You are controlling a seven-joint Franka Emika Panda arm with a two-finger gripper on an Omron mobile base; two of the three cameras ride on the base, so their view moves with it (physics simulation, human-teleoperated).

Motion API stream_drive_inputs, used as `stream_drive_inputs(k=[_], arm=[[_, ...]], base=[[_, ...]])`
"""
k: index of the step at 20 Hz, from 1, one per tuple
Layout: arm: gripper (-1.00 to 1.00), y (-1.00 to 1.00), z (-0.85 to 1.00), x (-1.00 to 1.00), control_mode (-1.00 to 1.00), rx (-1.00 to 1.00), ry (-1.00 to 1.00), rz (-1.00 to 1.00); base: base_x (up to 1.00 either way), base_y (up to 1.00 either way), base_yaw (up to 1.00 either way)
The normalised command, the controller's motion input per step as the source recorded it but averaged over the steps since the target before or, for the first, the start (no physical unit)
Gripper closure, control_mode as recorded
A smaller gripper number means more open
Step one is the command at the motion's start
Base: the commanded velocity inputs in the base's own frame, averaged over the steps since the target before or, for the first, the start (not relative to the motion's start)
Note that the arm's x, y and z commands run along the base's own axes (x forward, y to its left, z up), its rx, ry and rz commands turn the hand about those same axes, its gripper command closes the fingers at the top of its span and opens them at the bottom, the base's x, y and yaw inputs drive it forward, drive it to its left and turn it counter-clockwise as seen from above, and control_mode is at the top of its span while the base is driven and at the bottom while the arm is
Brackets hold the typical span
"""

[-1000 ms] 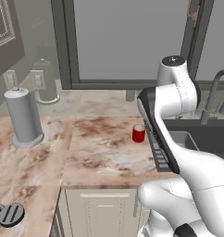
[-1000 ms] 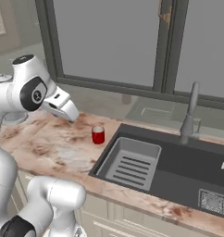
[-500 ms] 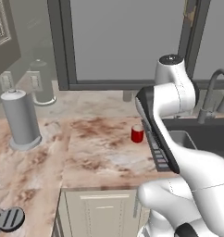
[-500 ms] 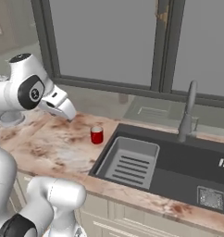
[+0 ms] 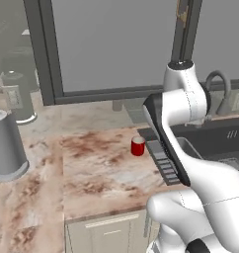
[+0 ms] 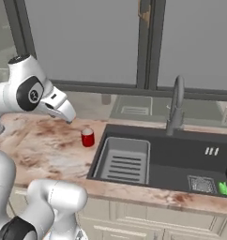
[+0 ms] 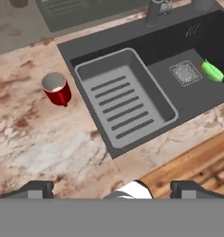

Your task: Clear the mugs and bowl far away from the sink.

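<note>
Hand [image 7: 111, 189] spread open above red mug [image 7: 56, 88] beside sink [image 7: 132, 99] (green object [image 7: 212, 71] in basin visible from above).

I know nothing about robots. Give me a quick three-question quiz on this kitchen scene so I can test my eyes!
1. True or false: the red mug stands inside the sink.
2. What lies in the sink beside the drain?
A. a green object
B. a spoon
C. a teal mug
3. The gripper is ____ and holds nothing.

Key:
1. False; it stands upright on the counter, beside the drainer insert.
2. A, the green object.
3. open
</note>
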Motion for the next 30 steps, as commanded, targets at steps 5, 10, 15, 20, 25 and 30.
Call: stream_drive_inputs(k=[5, 10, 15, 20, 25, 30], arm=[[-1.0, 0.0, 0.0, 0.0, 1.0, 0.0, 0.0, 0.0], [-1.0, 0.01, -0.12, 0.34, -1.0, 0.0, 0.03, -0.11], [-1.0, 0.0, -0.13, 0.18, -1.0, 0.0, 0.0, 0.05], [-1.0, -0.12, -0.04, 0.01, -1.0, 0.03, 0.01, 0.37], [-1.0, -0.04, -0.04, 0.02, -1.0, 0.04, 0.01, 0.33], [-1.0, 0.01, -0.18, 0.09, -1.0, 0.08, 0.0, 0.12]], base=[[0.52, 0.15, -0.45], [0.11, 0.04, -0.09], [0.0, 0.0, 0.0], [0.0, 0.0, 0.0], [0.0, 0.0, 0.0], [0.0, 0.0, 0.0]])
